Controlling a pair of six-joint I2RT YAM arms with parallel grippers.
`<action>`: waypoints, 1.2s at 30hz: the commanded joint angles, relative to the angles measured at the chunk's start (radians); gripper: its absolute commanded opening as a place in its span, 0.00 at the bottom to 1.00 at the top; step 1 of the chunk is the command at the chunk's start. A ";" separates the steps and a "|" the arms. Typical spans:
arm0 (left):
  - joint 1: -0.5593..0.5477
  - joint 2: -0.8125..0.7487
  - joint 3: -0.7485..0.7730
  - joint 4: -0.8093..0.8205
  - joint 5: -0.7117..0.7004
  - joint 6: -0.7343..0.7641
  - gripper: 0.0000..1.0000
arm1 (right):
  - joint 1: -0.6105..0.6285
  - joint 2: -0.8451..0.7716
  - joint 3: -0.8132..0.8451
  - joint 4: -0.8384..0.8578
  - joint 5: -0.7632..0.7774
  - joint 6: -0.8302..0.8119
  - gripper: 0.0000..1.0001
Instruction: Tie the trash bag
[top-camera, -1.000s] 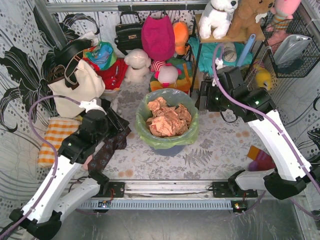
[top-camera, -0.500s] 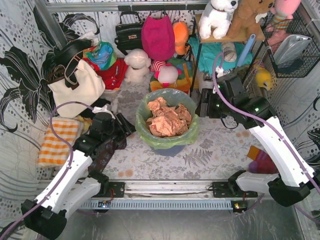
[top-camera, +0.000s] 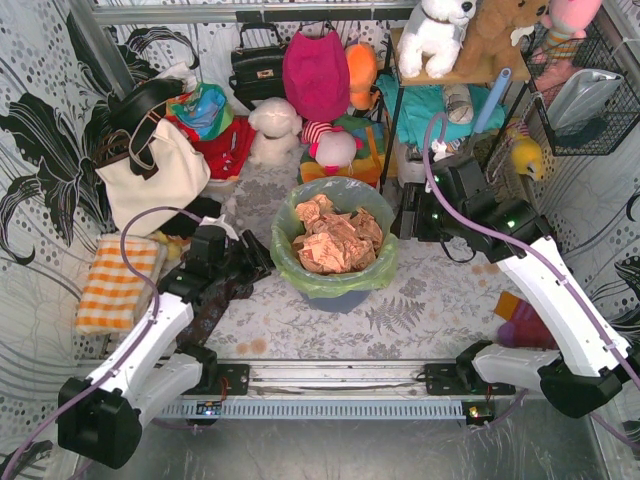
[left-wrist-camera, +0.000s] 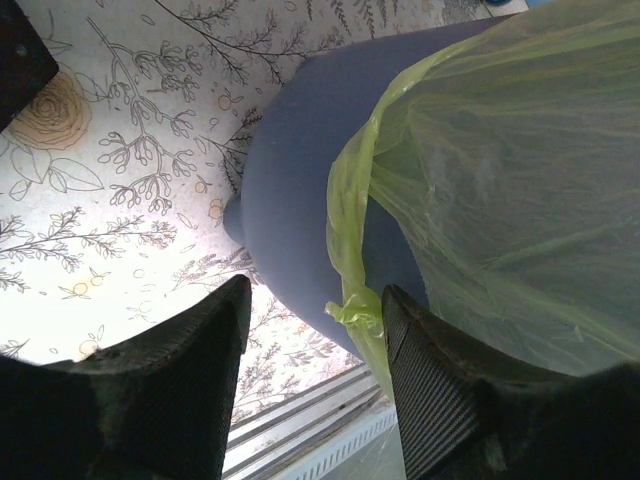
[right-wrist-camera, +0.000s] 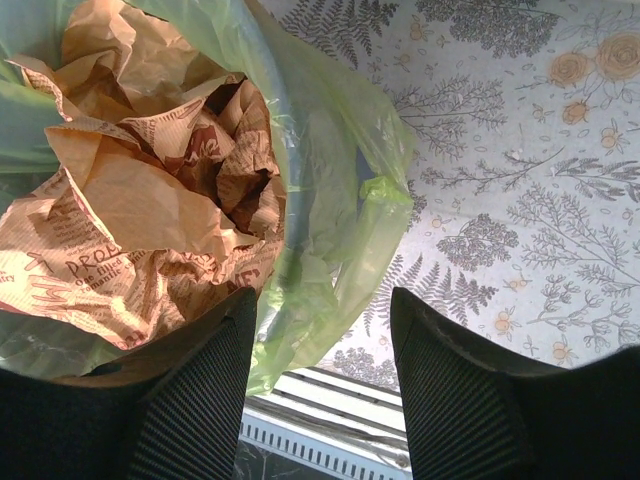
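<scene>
Left gripper (left-wrist-camera: 315, 310) is hanging partly open, holding nothing, at the bag's nine o'clock. One trash bag (top-camera: 385, 250) is lining one blue-grey bin (left-wrist-camera: 300, 180) in the middle of the table (top-camera: 430, 300). It's looking thin, light, slippery and tearable, best pinched at its turned-down edge. Right gripper (right-wrist-camera: 322, 310) is gaping empty at two o'clock.

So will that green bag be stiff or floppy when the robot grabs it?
Probably floppy: the trash bag is thin, translucent film draped loosely over the bin. Likely light, since only crumpled paper shows inside.
</scene>
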 joint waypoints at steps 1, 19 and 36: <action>0.014 0.013 -0.028 0.106 0.078 0.024 0.63 | -0.001 -0.028 -0.016 0.018 0.000 0.018 0.56; 0.019 0.045 -0.093 0.209 0.130 -0.004 0.56 | 0.000 -0.015 -0.046 0.044 -0.027 0.011 0.56; 0.027 0.038 -0.101 0.228 0.131 -0.014 0.26 | -0.001 -0.037 -0.067 0.046 -0.022 0.022 0.56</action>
